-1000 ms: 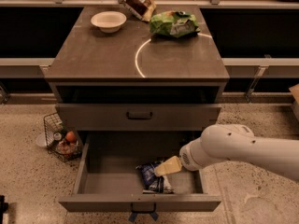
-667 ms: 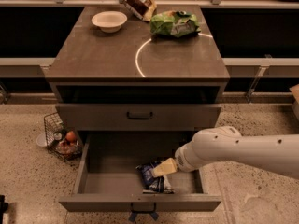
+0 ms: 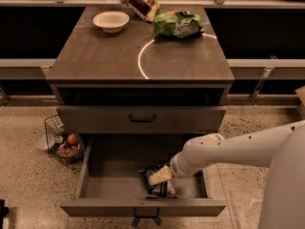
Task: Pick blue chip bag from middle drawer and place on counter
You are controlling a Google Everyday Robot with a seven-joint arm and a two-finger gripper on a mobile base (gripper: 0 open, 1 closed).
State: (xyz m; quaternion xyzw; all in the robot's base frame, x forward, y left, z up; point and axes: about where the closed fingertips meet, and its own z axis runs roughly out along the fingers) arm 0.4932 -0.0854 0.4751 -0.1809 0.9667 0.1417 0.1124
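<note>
Hanging inside the open middle drawer (image 3: 109,187), my tool (image 3: 159,175) sits low over the blue chip bag (image 3: 153,190) and covers its upper part. It looks to be touching the bag, but I cannot tell how far the tool is open, or if it has any hold of the bag. My white arm (image 3: 228,149) comes in from the right and crosses the right wall of the drawer.

The blue chip bag lies on the drawer floor, a little right of the middle and close to the near front wall. It is crumpled, dark blue with white. A small blue strap (image 3: 145,220) hangs from the drawer front, at the near edge.

Just above the open drawer there is a closed drawer (image 3: 95,120) with a dark bar handle (image 3: 142,118). Over it is the counter (image 3: 95,58), with a thin white curved line (image 3: 140,61) near its middle. At the far left of the counter stands a white bowl (image 3: 111,21). A green crinkled bag (image 3: 178,24) lies at the far right, and a brown-red bag (image 3: 139,0) is at the far edge between them, tilted.

On the speckled floor (image 3: 28,180), left of the drawers, stands a wire basket (image 3: 64,142) with some small things inside.
</note>
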